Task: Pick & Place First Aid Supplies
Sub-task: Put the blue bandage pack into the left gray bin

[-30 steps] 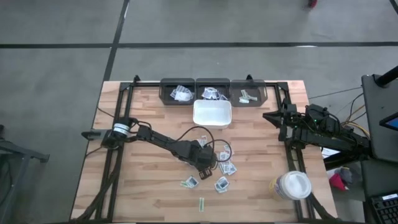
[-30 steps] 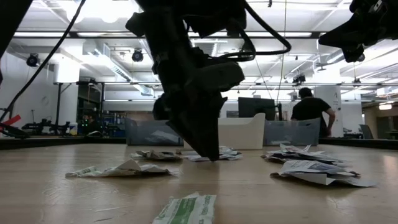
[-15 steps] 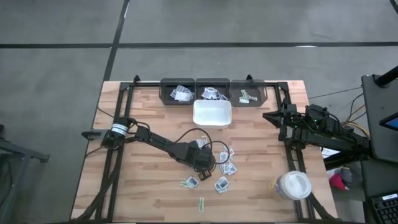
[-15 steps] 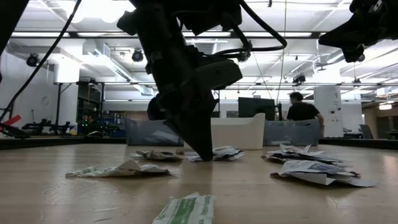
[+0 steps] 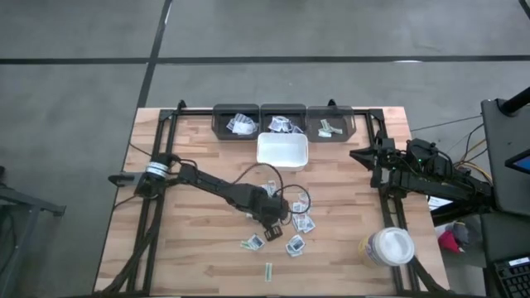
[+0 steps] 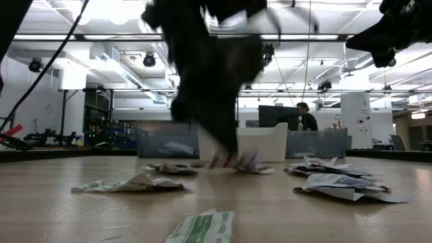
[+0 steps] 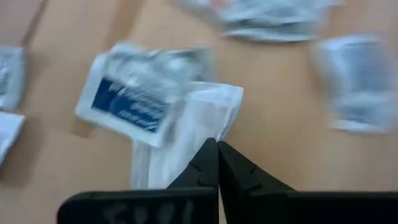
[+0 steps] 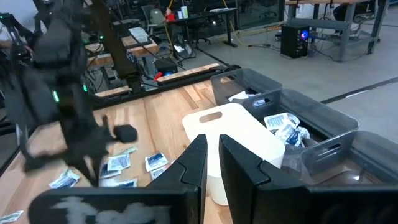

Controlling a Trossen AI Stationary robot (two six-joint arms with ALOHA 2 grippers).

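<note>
Left tool (image 7: 217,144) is clamped tight on a thin white packet (image 7: 186,124) mid-counter (image 5: 190,240) among the scattered first aid supplies (image 5: 294,228), which look light, floppy and slippery, so an edge pinch is probably best.

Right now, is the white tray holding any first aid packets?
No. From above, the white tray looks bare inside; the packets lie loose on the table and in the dark bins.
</note>
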